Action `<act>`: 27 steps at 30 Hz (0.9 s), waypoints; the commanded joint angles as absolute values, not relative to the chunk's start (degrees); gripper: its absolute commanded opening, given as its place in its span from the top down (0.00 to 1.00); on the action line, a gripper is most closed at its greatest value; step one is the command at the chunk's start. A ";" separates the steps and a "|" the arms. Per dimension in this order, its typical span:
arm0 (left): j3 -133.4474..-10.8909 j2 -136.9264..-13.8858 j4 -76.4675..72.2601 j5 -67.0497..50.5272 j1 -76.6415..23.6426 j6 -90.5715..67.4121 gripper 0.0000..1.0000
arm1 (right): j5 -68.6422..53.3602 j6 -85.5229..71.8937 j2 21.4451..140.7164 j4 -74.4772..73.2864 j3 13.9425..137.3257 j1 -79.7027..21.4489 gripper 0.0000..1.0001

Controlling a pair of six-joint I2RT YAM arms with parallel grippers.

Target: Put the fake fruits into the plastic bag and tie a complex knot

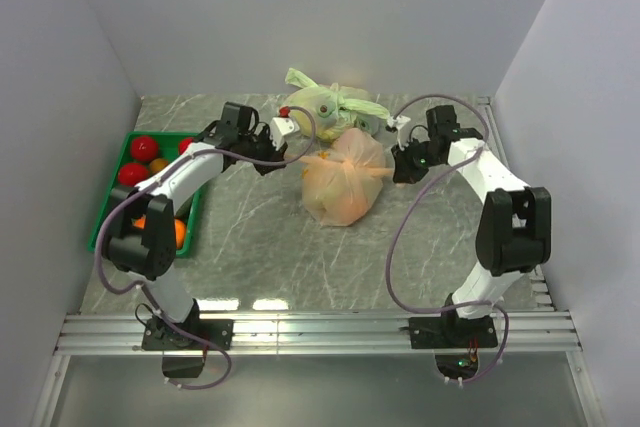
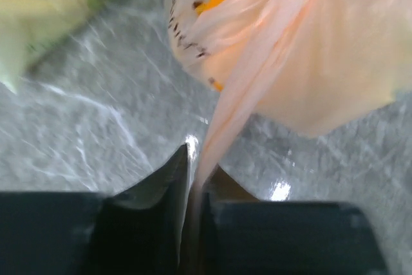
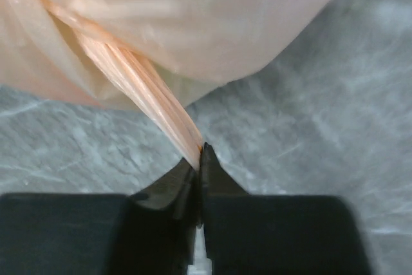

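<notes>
Bag [image 1: 345, 182] sits mid-desk [image 1: 260, 237], bulging and closed at the top. Peach-orange film, translucent; orange shapes show through low in the bag, but I cannot tell which fruits they are.

Knot [image 1: 336, 160] is a twisted bunch on the bag's crown. Two thin tails run out sideways from it.

Left tail [image 1: 312, 159] stretches out from the bag's left side into the left claw [image 1: 290, 159]. In the wrist view the strip [image 2: 238, 94] runs taut from the bag [image 2: 322, 49] down between the fingers. The left claw [image 2: 195, 175] is pinching it, jaws pressed together on the film.

Right tail [image 1: 378, 174] runs from the bag's right side to the right claw [image 1: 398, 173]. In the wrist view the pleated strand [image 3: 148, 94] narrows from the bag [image 3: 193, 17] into the fingertips. The right claw [image 3: 200, 159] is pinched tight on its end, no gap between the jaws.

Both claws are level with the knot, one on each side of the bag, tails pulled outward and off the desk.

Green bag [image 1: 335, 102] lies just behind the bag, touching or nearly so, tied with its own knot.

Bin [image 1: 103, 215], green, sits well to the left of the bag at the desk's left edge. Loose fruits in it: red ones [image 1: 143, 147] at the far end, an orange one [image 1: 178, 232] at the near end, partly hidden by the left arm.
</notes>
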State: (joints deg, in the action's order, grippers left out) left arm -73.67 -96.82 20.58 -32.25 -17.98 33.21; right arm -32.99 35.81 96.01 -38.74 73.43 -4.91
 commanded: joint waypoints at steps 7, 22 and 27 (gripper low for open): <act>-78.13 -88.36 25.14 -27.34 -12.92 21.11 0.16 | -25.39 28.83 89.14 -46.66 79.71 -1.06 0.17; -78.60 -70.41 39.29 -18.11 -9.84 -2.72 0.01 | -33.21 7.56 68.56 -46.94 71.82 1.93 0.00; -69.54 -63.82 39.55 -15.91 -9.84 -2.02 0.01 | -34.98 4.58 62.25 -43.34 62.85 1.93 0.00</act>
State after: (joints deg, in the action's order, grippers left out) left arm -73.08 -67.09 37.26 -18.41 -9.89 0.25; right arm -32.67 8.58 66.96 -45.45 65.23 1.80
